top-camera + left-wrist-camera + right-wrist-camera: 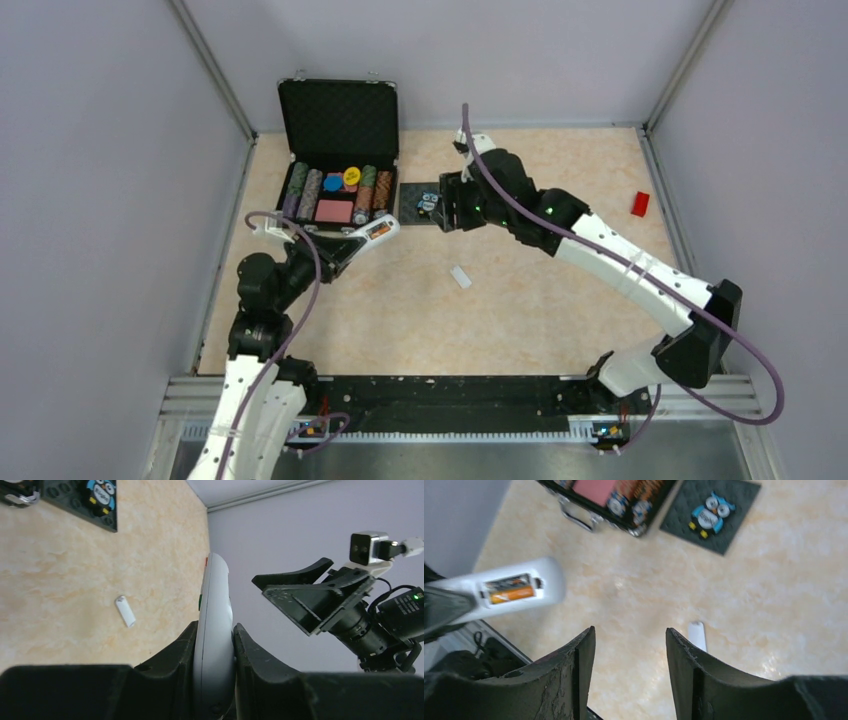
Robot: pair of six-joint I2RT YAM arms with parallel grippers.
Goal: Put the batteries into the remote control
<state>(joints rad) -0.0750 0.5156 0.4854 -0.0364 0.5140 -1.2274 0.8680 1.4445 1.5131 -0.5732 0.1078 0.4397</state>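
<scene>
Where left tool grips, remote control sits clamped.

In the left wrist view the remote control stands edge-on, its lower end buried between the jaws of the left gripper. The owl tile is cut by the top edge. From the right wrist the remote is blurred, and the dark battery above the orange battery is barely legible. The chip case runs off the top.
</scene>
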